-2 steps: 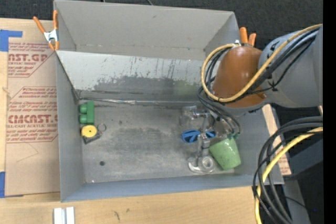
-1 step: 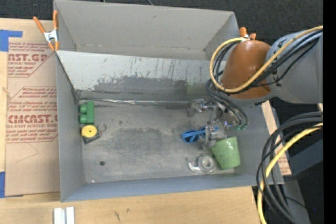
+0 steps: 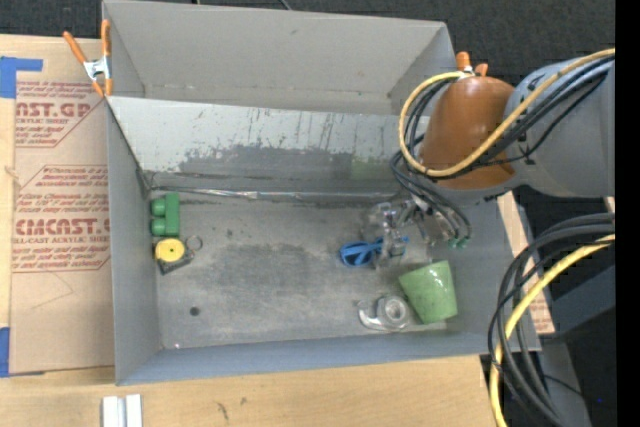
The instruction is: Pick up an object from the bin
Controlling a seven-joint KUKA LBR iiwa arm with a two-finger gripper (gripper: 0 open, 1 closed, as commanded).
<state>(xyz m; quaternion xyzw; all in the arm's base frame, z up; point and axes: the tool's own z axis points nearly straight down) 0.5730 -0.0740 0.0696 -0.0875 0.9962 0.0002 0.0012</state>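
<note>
The arm (image 3: 560,130) comes in from the right with its orange cover (image 3: 468,130) and yellow-and-black cables above the right part of the grey bin (image 3: 250,130). Its metal jaws hang low over the bin floor, right of the middle. Whether the jaws are spread or pressed together cannot be told, as the shiny parts blur together there. Just beside them, at their lower left, lies a small blue piece (image 3: 355,255). It is bright blue, looks like plastic, is longer than it is wide, and lies roughly crosswise on the floor with a rounded left end. Its right end meets the metal of the jaws, but whether it sits between them or only beside them is not clear. Near it, to the lower right, a pale green cup (image 3: 430,291) lies tilted by the bin's front wall. A silvery metal ring (image 3: 385,315) rests just to the cup's left. Well apart, at the left side of the floor, a green block (image 3: 165,212) stands just above a yellow round thing (image 3: 170,251).
</note>
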